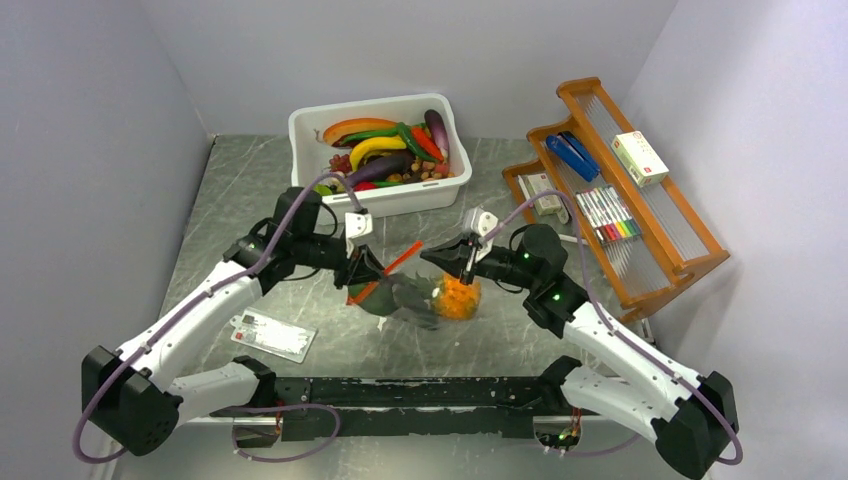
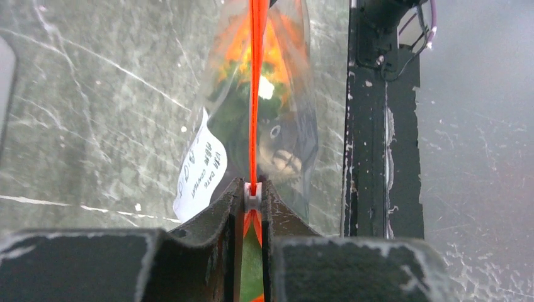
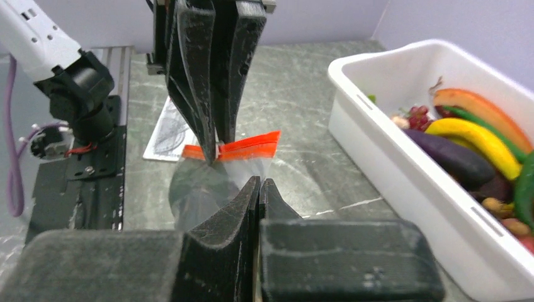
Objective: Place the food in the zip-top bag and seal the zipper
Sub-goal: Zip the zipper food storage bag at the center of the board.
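Left jaws, nearest the lens, are clamped flat near the middle of the zipper [image 2: 254, 94], and the orange-red strip runs taut away from them. Right jaws are pressed fully together and seem to hold nothing, close to the strip's free end, though the film is too thin to be sure.

Hanging from the left jaws, the bag carries the pineapple [image 1: 458, 298] low in its belly; whether it touches the tabletop [image 1: 250, 190] I cannot tell. I judge the film soft, slick and light, the load bottom-heavy and likely to swing. The stiffer strip is the safest hold.

The grey marbled surface looks hard and smooth. A white tub [image 1: 300, 130] stands close behind, a card [image 1: 272, 335] lies near-left, and a wooden rack [image 1: 690, 250] is well right.
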